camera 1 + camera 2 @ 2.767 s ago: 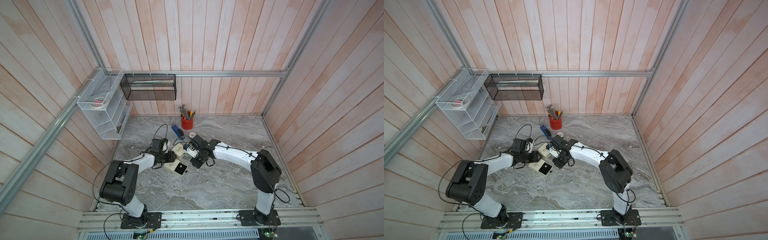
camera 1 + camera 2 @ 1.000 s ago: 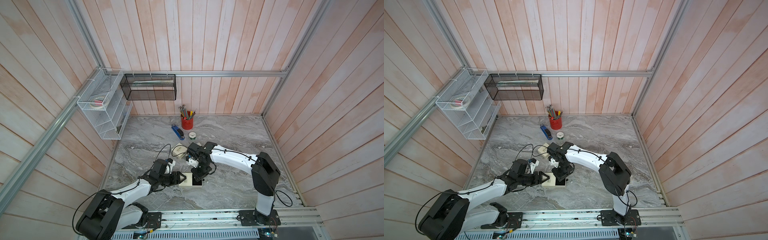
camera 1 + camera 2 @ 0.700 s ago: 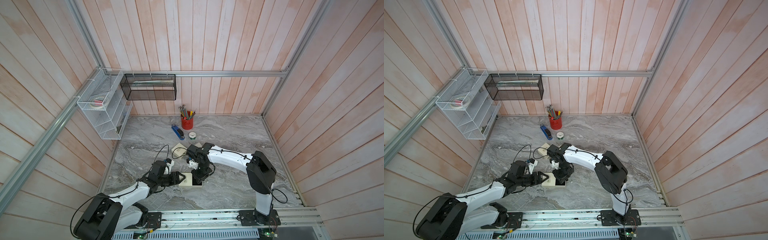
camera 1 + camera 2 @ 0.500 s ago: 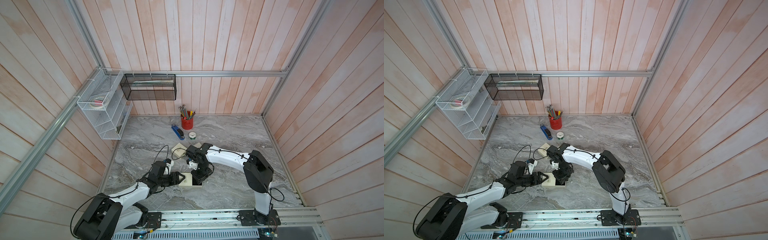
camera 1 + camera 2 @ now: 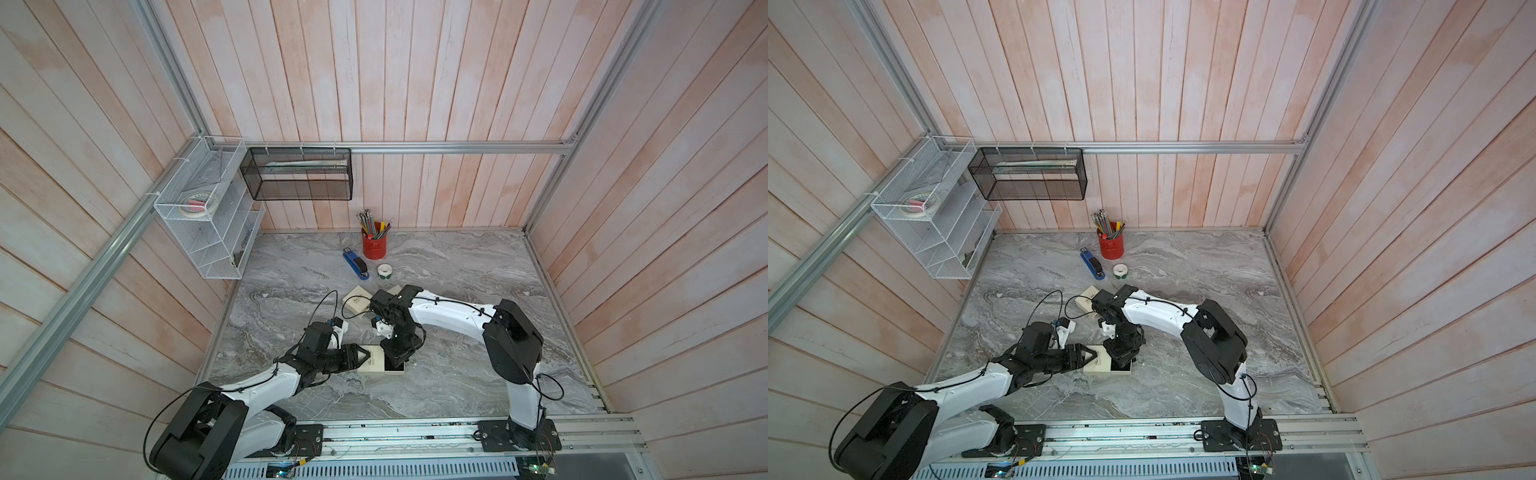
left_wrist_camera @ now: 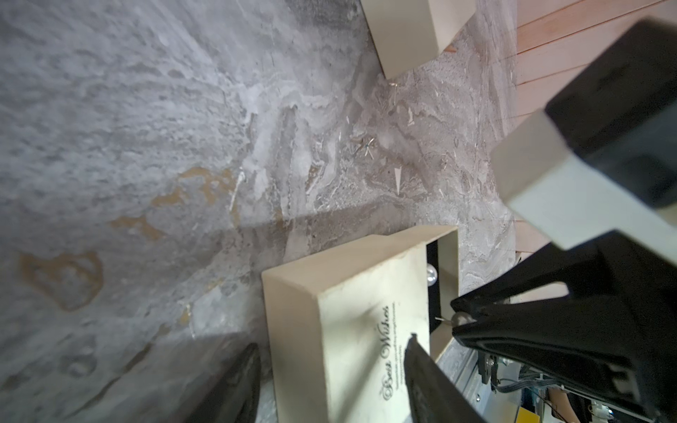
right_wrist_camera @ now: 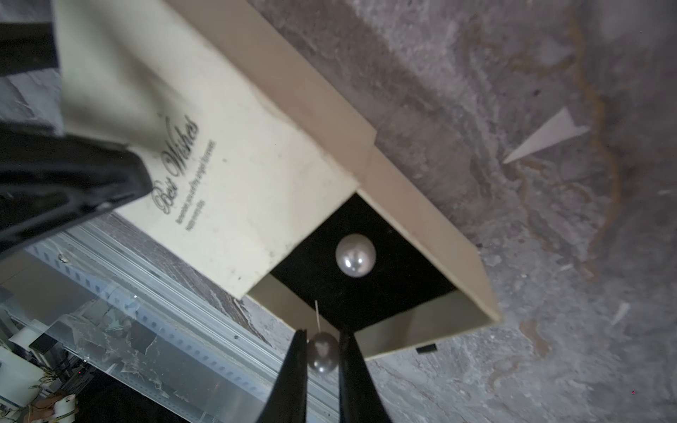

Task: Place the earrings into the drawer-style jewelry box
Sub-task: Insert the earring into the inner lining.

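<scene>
Across both top views, a grey marble bench (image 5: 457, 270) sits inside pink plank walls (image 5: 415, 83). A red pencil cup (image 5: 374, 247), blue stapler (image 5: 356, 264) and tape roll (image 5: 384, 271) stand near its back edge, and the jewelry box (image 5: 374, 362) lies toward its front edge. My left arm lies low over the bench, left gripper (image 5: 360, 356) level at the box's closed end. My right arm arches over, wrist bent so the right gripper (image 5: 1119, 357) points down at the open drawer (image 5: 395, 368). From my left wrist, my fingers (image 6: 421, 366) stand apart either side of the box sleeve; whether they press it I cannot tell. From my right wrist, my right jaws are clamped on a pearl earring (image 7: 322, 353) by the drawer's rim, while the other earring (image 7: 355, 255) rests on the drawer's black lining.
</scene>
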Robot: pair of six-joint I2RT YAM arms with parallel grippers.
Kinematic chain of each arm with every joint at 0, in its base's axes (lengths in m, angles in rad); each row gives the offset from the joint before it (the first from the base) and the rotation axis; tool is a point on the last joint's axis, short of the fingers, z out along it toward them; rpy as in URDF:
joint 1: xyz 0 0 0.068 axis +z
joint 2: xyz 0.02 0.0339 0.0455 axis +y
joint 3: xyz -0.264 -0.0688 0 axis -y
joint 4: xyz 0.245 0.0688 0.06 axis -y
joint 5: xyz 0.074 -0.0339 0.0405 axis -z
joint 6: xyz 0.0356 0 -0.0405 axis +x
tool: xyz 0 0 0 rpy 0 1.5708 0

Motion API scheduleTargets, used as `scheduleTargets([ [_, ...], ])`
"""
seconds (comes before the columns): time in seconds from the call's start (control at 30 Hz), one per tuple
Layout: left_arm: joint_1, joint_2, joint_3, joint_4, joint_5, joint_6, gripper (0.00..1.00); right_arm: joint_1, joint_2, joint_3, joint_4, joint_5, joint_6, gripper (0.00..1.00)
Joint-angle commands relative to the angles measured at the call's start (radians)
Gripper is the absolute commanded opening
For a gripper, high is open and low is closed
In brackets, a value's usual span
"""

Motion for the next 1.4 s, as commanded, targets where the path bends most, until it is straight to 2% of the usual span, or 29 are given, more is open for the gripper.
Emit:
scheduleTargets([
  [0.0,0.000,0.008,-0.006,0.016,-0.003,0.020,0.63,-0.003,0.028,0.025,-0.027,-0.004,-0.016,0.00],
  [1.37,-0.002,0.038,0.007,0.011,-0.003,0.046,0.62,-0.009,0.102,0.093,-0.017,0.019,-0.009,0.00],
])
